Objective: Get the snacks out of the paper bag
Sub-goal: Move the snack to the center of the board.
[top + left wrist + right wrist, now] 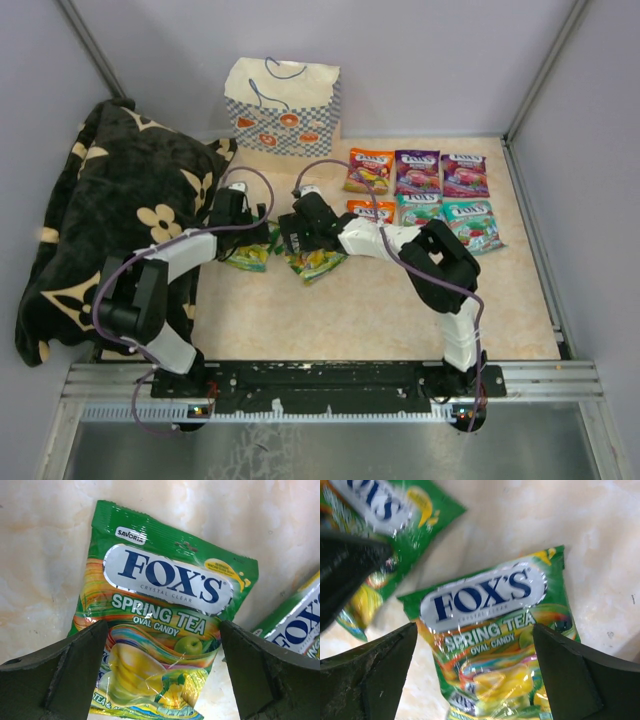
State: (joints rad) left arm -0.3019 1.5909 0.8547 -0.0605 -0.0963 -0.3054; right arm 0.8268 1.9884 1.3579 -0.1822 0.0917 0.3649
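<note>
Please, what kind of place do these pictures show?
Probably a robot test booth: two black-and-white robot arms bolted to a black metal rail, and plain grey walls with aluminium corner posts.

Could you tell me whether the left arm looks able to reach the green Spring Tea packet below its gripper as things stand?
Probably yes: the left gripper hangs directly above the green packet with its jaws open, and the packet lies flat and uncovered on the table. The other green packet sits off to one side.

L gripper [162, 630], R gripper [475, 630]: both jaws wide.
</note>
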